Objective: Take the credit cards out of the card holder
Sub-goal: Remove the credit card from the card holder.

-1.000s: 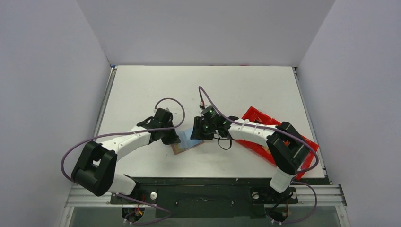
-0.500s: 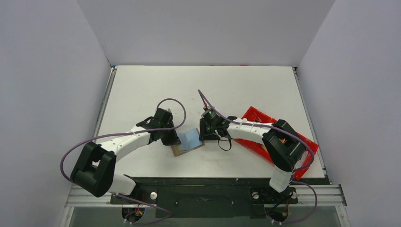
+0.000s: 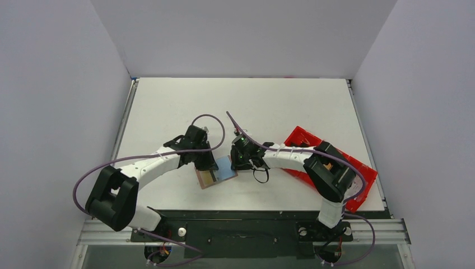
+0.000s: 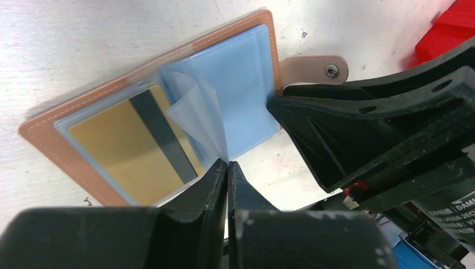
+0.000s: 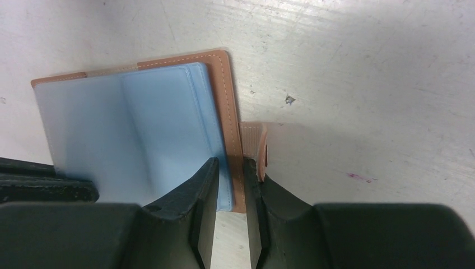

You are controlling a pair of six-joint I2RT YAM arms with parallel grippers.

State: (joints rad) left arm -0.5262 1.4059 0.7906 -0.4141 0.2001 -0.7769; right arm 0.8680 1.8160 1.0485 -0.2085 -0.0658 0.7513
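A red tray (image 3: 301,138) lies at an angle on the right side of the white table (image 3: 280,101), partly hidden. Plain pale walls (image 3: 241,33) enclose the table on three sides. The tabletop bears scuffs and a small pink mark (image 5: 358,177).

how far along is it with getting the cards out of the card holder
Done: the card holder lies open on the table. In hand: the right gripper clamps its strap-side edge while the left gripper pinches a clear sleeve, lifted off the gold card. Left: that card sits inside the holder; none shows outside it.
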